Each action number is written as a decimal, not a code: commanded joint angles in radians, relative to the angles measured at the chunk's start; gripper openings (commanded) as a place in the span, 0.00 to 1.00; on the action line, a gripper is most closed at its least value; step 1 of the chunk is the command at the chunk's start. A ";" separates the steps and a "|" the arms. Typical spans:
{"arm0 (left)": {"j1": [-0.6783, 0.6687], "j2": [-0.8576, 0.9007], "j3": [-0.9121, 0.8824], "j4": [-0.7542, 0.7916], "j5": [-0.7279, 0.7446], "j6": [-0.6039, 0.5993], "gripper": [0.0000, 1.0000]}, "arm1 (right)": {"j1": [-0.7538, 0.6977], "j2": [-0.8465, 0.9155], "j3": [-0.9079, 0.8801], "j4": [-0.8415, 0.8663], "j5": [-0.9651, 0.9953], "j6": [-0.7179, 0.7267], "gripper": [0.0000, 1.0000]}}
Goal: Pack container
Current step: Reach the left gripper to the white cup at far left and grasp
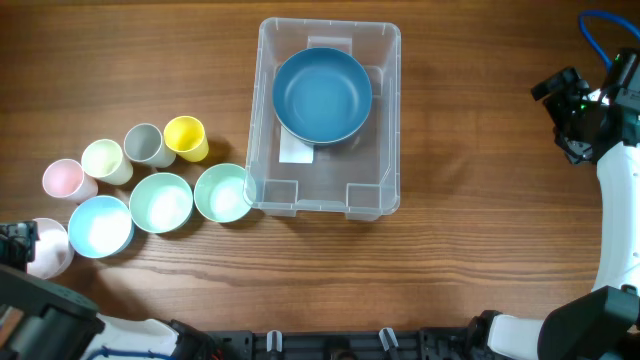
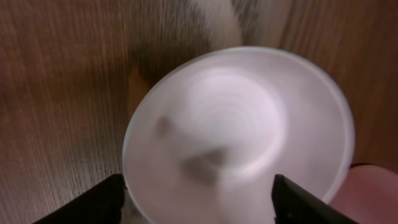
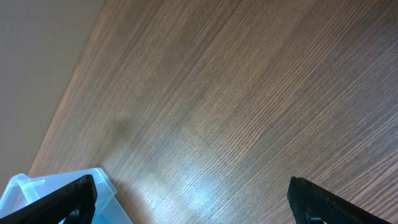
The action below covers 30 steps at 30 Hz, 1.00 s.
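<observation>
The container (image 1: 390,120) is a clear rectangular bin at the table's middle. A blue bowl (image 1: 322,95) lies inside it over a white label (image 1: 296,151). My left gripper (image 1: 14,240) is at the far left edge, over a pale pink-white bowl (image 1: 48,250). In the left wrist view its fingers (image 2: 196,190) are spread wide, with that bowl (image 2: 242,124) close below and blurred; the left finger is at the bowl's rim. My right gripper (image 1: 572,112) is open and empty over bare wood (image 3: 193,186), right of the container, whose corner (image 3: 62,196) shows at the lower left.
Left of the container stand a light green bowl (image 1: 222,192), a mint bowl (image 1: 160,202) and a light blue bowl (image 1: 100,226). Behind them are a yellow cup (image 1: 186,138), a grey cup (image 1: 145,145), a pale yellow cup (image 1: 105,160) and a pink cup (image 1: 64,180).
</observation>
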 commanded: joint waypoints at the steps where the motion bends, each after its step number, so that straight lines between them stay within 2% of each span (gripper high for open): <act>1: 0.004 0.071 0.011 -0.006 -0.002 0.029 0.68 | 0.002 0.006 0.005 -0.001 -0.008 0.011 1.00; 4: 0.004 0.081 0.011 -0.005 -0.003 0.029 0.64 | 0.002 0.006 0.005 0.000 -0.008 0.011 1.00; 8: 0.004 0.081 0.011 -0.001 -0.007 0.029 0.53 | 0.002 0.006 0.005 0.000 -0.008 0.011 1.00; 10: 0.004 0.081 0.011 -0.003 -0.004 0.028 0.51 | 0.002 0.006 0.005 0.000 -0.008 0.010 1.00; 18: 0.004 0.064 0.015 -0.006 0.118 0.029 0.62 | 0.002 0.006 0.005 0.000 -0.008 0.011 1.00; 30: 0.004 -0.167 0.015 -0.023 0.121 0.025 0.70 | 0.002 0.006 0.005 0.000 -0.008 0.011 1.00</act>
